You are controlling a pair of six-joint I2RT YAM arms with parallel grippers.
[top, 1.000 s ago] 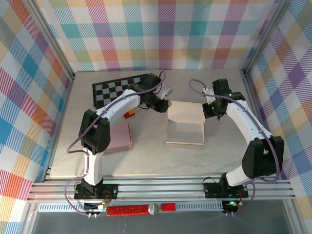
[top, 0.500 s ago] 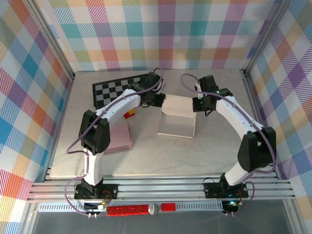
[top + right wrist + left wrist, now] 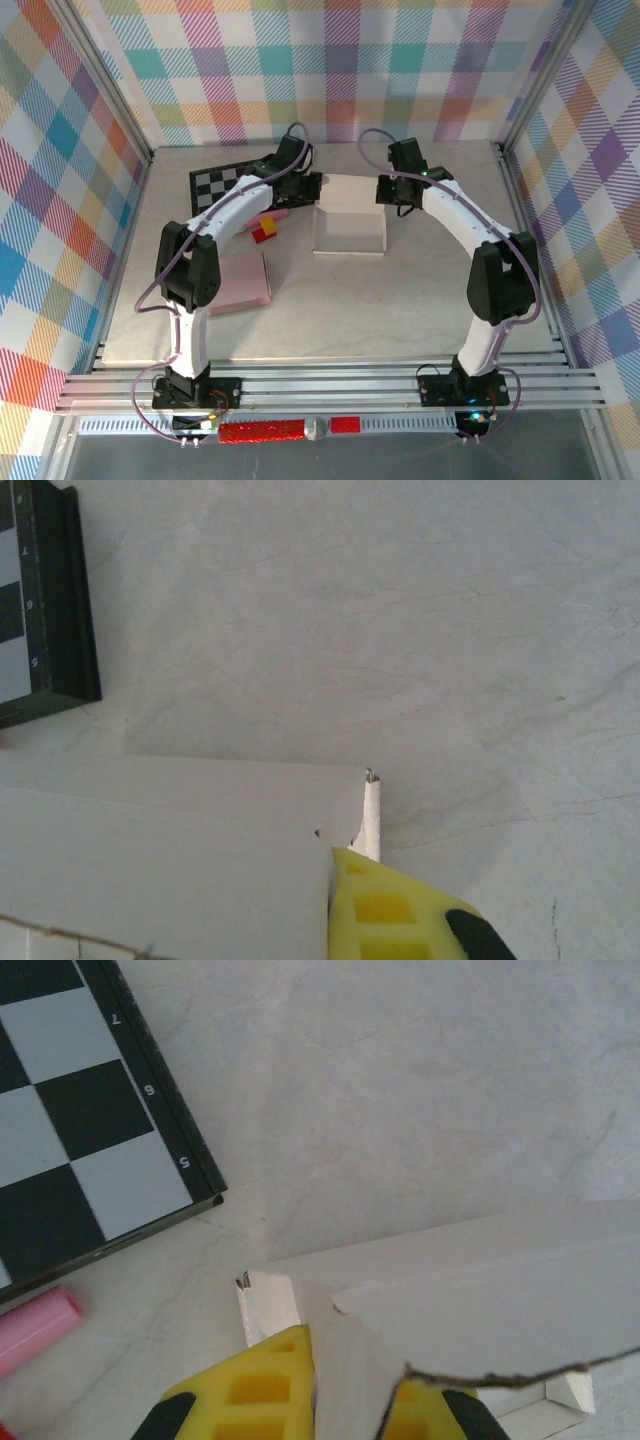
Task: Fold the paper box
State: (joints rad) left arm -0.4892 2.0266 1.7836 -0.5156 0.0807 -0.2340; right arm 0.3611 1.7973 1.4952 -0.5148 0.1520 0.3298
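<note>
The left fingers (image 3: 255, 1395) and right fingers (image 3: 385, 910), each pinched narrow on a far corner wall of the paper box (image 3: 349, 222), have moved it forward and leftward across the surface (image 3: 400, 300), near the chessboard (image 3: 235, 185). Compared with one second ago, the box outline is shorter and flatter. This suggests the fold is progressing but not complete.

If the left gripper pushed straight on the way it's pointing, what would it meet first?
The left gripper is shut on a flap of the paper box, so that cardboard comes first. Past it looks like bare table. The chessboard sits left of that line, though depth is unclear.
</note>
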